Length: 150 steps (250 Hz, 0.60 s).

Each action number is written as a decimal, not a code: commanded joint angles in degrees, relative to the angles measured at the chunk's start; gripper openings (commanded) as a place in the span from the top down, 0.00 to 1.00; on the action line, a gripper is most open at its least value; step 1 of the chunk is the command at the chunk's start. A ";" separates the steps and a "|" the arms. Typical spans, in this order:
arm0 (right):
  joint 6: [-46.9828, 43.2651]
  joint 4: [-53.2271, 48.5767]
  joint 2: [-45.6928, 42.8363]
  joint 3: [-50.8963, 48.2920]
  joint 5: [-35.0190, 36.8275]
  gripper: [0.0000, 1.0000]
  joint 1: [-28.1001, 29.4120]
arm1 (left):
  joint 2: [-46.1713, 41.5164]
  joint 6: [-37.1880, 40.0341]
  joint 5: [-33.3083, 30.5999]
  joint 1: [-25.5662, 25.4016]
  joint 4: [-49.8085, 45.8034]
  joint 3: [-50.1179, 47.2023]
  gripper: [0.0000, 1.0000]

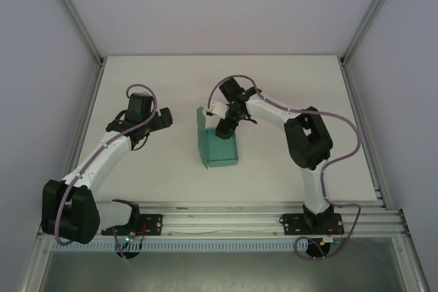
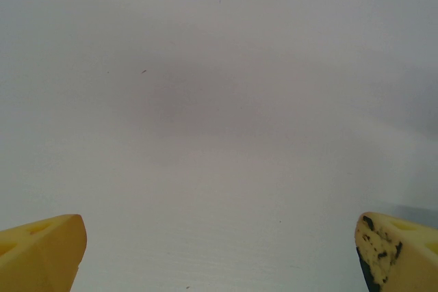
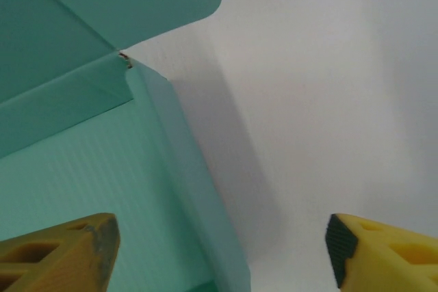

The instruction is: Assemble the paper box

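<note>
My right pincer stood open, holding nothing, astride a side wall of the box: one finger inside, one outside. The card looked light, thin, easily creased and apt to slide, so I judged that upright wall the place to pinch, gently. My left pincer gaped empty, the box well to its right.

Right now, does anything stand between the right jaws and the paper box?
Nothing visible stands between them. The right jaws stand open astride one side wall of the paper box, with one finger over its inside and the other over the table.
</note>
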 commanded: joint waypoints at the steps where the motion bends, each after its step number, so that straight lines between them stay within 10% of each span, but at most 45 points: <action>1: 2.72 2.31 1.91 1.43 1.39 0.30 1.12 | -1.80 -0.56 -0.18 0.39 0.85 -1.74 0.00; 43: 12.08 13.11 1.68 -2.54 4.14 0.58 1.43 | -3.32 -0.88 0.57 0.38 1.53 -3.56 0.00; 150: 36.74 28.08 -10.03 -20.75 22.36 0.70 1.68 | -5.28 -1.55 2.06 0.38 3.20 -4.85 0.00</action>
